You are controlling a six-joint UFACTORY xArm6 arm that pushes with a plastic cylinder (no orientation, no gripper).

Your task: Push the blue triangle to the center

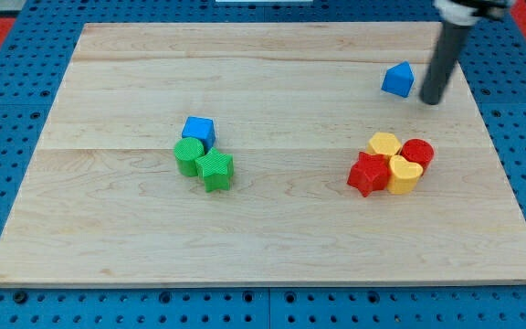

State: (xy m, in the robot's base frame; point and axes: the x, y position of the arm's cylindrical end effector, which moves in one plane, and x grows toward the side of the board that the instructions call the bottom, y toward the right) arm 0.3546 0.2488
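Note:
The blue triangle (397, 79) lies near the view's upper right on the wooden board (263, 210). My tip (432, 100) is just to the right of it and slightly lower, a small gap apart. The dark rod rises from the tip toward the view's top right corner.
A blue cube (198, 131) touches a green cylinder (188, 155) and a green star (215, 170) left of centre. At the right sit a yellow hexagon (384, 144), a red cylinder (417, 153), a red star (368, 174) and a yellow heart (404, 175), all clustered together.

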